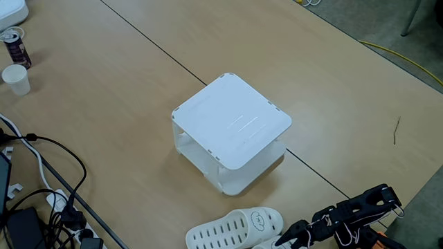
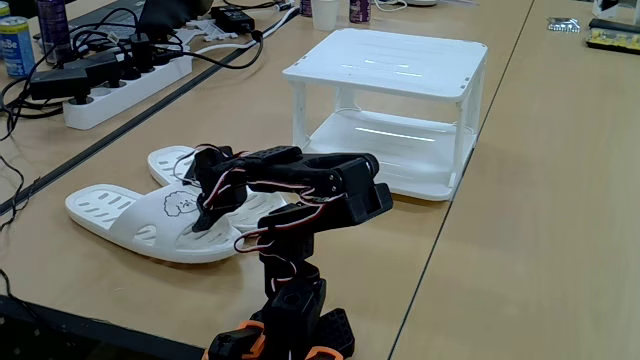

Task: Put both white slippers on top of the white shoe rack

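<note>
Light: bright, even room light is coming from above in both fixed views.
Glare: thin white streaks are shining on the white shoe rack (image 1: 232, 121) top.
Shadows: soft, small ones are lying under things.
Sharpness: both pictures are looking clear.

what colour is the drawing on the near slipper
Black, a small cartoon face on the white rubber slide slipper; clearest in a fixed view.

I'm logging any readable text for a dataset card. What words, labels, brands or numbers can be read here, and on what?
No text is readable.
Slipper: a small cartoon face drawing, no words.
Blue can: print too blurred to read.
Dark can: label too small to read.
White shoe rack: no lettering visible.
</note>
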You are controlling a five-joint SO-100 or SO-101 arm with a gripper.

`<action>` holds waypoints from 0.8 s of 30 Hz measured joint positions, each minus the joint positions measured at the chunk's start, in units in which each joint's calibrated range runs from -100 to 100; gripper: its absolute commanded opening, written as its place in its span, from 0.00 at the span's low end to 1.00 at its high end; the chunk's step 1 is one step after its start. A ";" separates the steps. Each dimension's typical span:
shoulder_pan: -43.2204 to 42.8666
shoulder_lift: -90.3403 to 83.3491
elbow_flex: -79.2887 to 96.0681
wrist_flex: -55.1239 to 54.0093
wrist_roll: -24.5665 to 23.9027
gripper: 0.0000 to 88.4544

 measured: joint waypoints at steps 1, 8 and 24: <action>0.30 0.00 0.45 -0.77 0.00 0.31; 0.30 0.00 4.85 -7.55 0.00 0.31; -2.47 11.88 6.92 -25.06 0.00 0.31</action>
